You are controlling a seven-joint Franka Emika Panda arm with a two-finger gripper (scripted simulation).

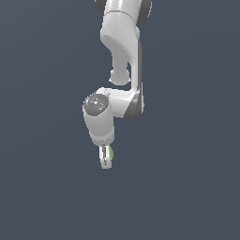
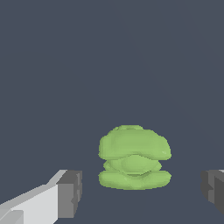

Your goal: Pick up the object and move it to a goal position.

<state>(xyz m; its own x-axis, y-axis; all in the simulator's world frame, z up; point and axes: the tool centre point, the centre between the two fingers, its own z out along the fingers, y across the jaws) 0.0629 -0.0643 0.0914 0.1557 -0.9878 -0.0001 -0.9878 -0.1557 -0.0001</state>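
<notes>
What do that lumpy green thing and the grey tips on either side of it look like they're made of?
It is a simulator render, so this is only a guess. The green object looks like matte clay or soft plastic: lumpy, no shine. The end effector fingertips look like dull grey rubber pads on smooth white plastic.

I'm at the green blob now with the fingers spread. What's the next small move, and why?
Probably close the gripper. In the wrist view the green blob sits between the two finger pads, with a clear gap on each side, so the jaws are open and nothing is held. In the exterior view the blob shows right beside the fingertips. If depth looks short, ease down slightly first.
</notes>
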